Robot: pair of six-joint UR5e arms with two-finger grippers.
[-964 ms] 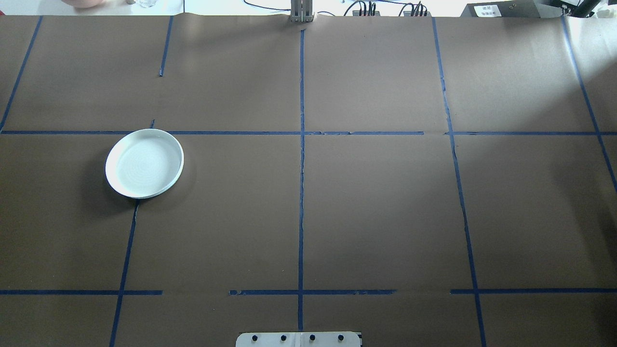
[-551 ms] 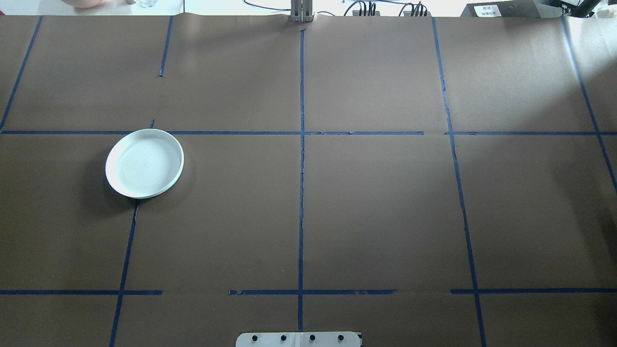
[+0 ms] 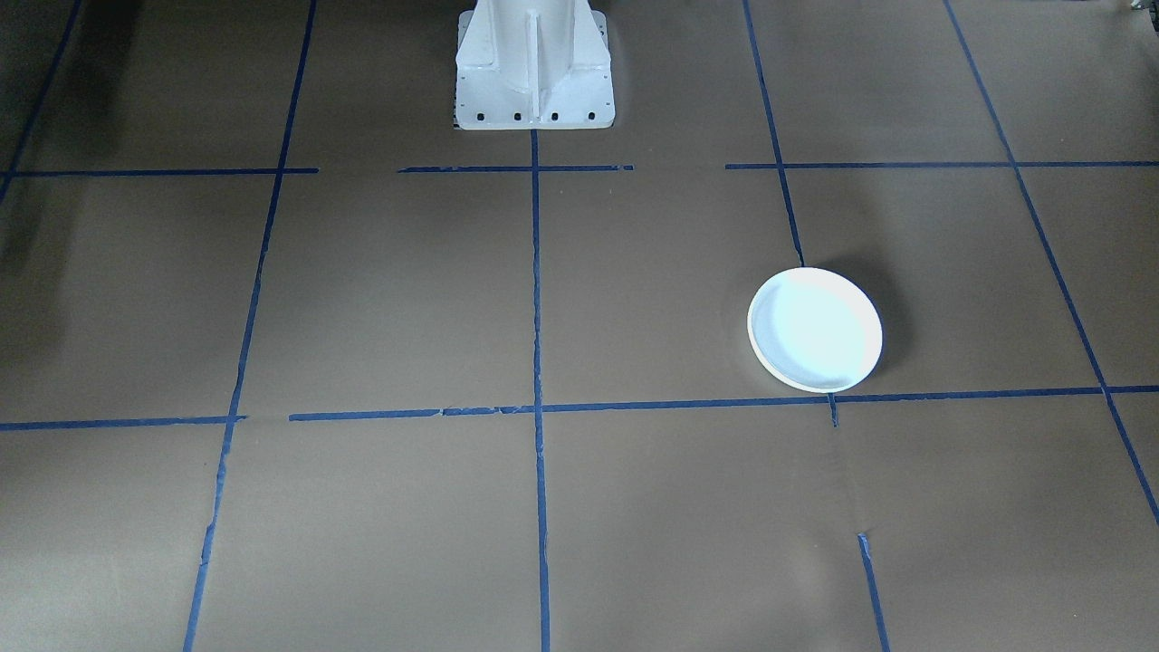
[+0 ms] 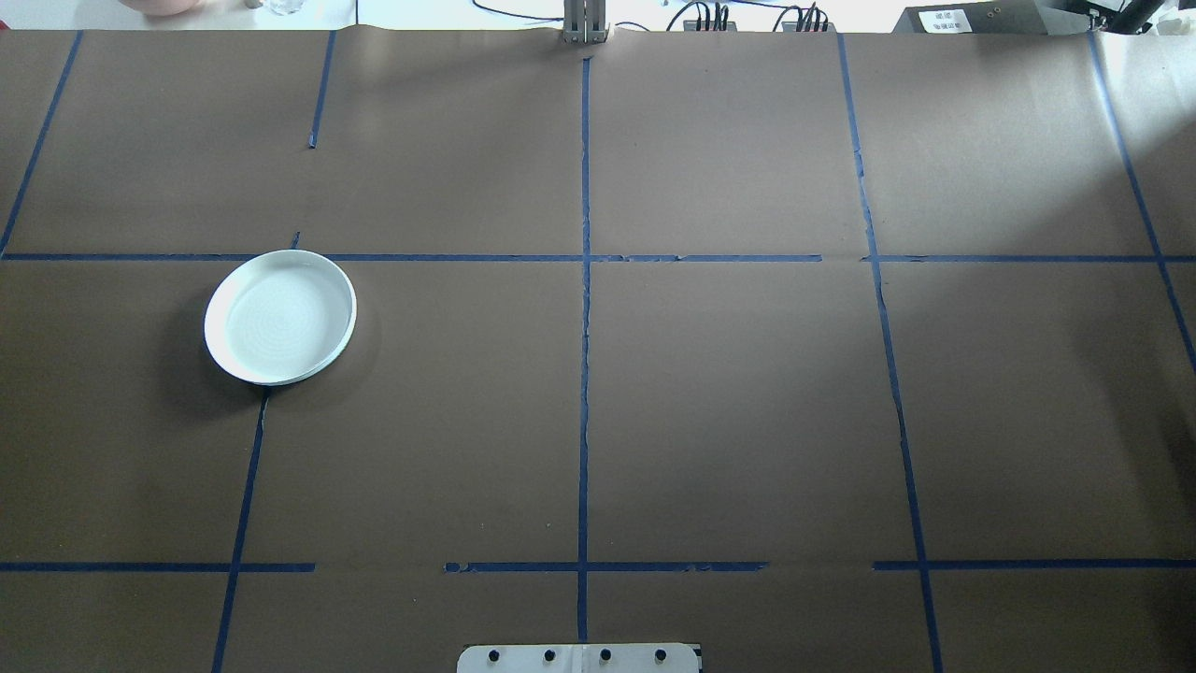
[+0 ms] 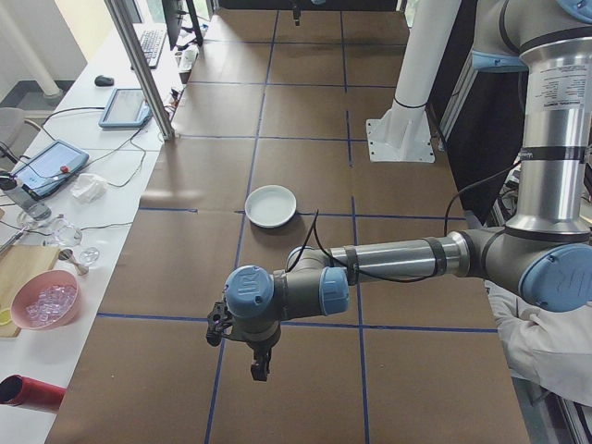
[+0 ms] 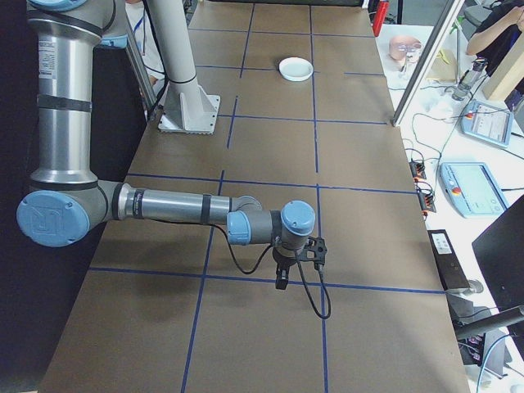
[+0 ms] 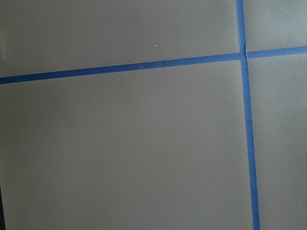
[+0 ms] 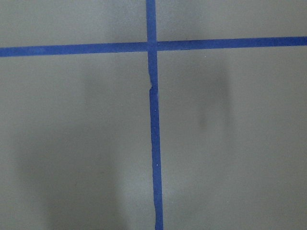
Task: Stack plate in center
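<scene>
The overhead view shows only the plate [image 4: 280, 318] on the table [image 4: 729, 411], on the robot's left, just below a tape line; neither arm appears there; the side views alone show the left gripper [image 5: 257, 368] and right gripper [image 6: 282, 281], jaw states impossible to tell.

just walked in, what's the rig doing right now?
Nothing is being handled at the moment. One pale plate sits alone on the brown table, on the robot's left side, just near of a blue tape line. Whether it is one plate or a stack, I cannot tell. The left gripper and right gripper hang over bare table at opposite ends, far from the plate. They show only in the side views, so open or shut is unclear. Both wrist cameras see just paper and tape.
</scene>
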